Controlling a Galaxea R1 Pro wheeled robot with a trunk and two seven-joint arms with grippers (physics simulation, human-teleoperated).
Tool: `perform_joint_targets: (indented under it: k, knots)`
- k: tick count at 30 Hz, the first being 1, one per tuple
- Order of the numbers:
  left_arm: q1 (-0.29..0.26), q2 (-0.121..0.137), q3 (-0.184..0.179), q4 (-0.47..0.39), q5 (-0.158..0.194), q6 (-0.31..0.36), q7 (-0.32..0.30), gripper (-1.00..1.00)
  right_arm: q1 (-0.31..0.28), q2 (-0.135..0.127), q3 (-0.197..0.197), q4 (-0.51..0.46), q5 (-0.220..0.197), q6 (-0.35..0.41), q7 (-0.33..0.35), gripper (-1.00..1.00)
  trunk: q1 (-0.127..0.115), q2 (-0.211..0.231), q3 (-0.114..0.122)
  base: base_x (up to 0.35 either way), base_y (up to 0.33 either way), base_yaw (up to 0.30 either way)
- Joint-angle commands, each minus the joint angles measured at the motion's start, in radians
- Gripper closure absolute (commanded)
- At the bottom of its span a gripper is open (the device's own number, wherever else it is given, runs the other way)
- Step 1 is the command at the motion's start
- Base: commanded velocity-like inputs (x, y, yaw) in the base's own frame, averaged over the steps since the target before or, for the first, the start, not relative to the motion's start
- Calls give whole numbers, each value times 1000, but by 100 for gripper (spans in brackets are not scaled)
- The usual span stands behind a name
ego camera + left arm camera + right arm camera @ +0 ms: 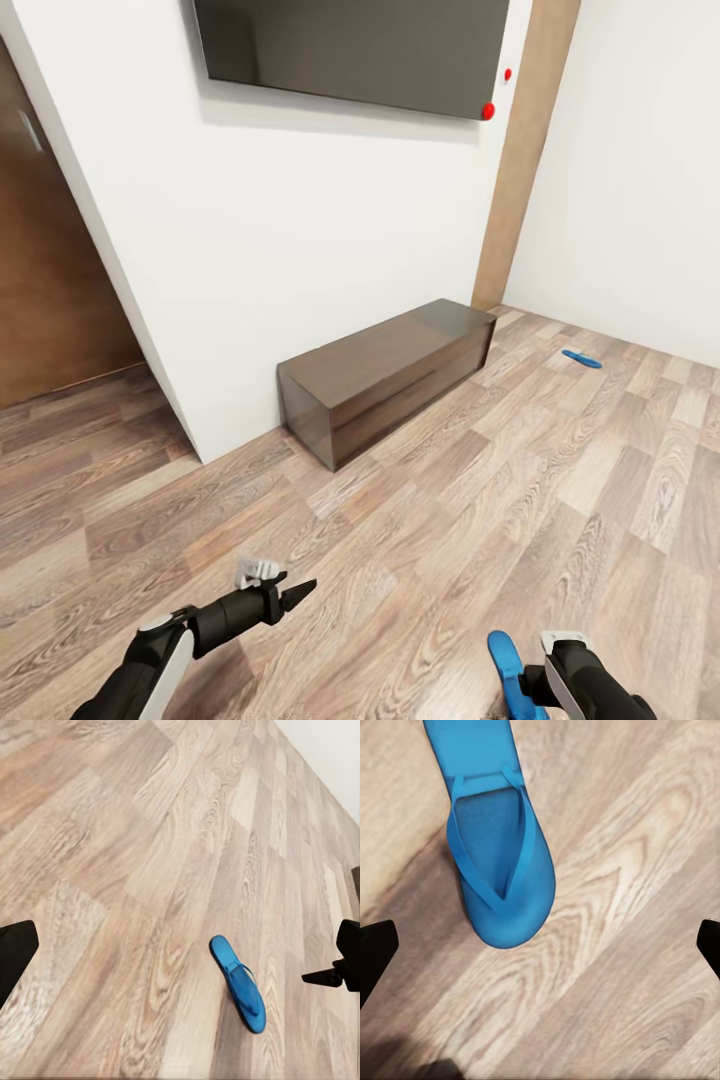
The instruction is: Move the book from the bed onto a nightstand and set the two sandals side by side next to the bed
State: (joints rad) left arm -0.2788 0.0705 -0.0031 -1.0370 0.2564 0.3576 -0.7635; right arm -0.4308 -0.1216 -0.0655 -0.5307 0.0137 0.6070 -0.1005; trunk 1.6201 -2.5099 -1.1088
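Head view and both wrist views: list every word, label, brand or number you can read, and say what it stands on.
No readable text anywhere.
Wall screen: dark, blank, no logo legible.
Two red dots beside it: plain, unmarked.
Near sandal and far sandal: plain blue, no brand.
Low cabinet: unmarked.

Both arms are black with white shell panels. The left arm has a white cover along its forearm, a pale grey ring at the joint and a slim black wrist. A small light-grey block sits on top of that wrist. The left claw ends in dark, pointed fingers. The right arm is a rounded black wrist capped by a white-grey block.
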Motion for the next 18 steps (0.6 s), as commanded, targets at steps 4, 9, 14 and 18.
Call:
perform_joint_targets:
  k: [4, 9, 14, 18]
  knots:
    - [0, -2, 0, 0, 9, 9, 0, -100, 0, 0, -2, -2, 1, 5, -1, -100, 2, -1, -16, 0, 0, 0]
    - [0, -3, 0, 0, 9, 9, 3, -100, 0, 0, -2, -2, 1, 5, -1, -100, 4, -3, -36, 0, 0, 0]
    - [0, -3, 0, 0, 9, 9, 4, -100, 0, 0, -2, -2, 1, 5, -1, -100, 6, -4, -55, 0, 0, 0]
    - [0, -3, 1, 0, 9, 9, 4, -100, 0, 0, -2, -2, 2, 5, -2, -100, 8, -5, -71, 0, 0, 0]
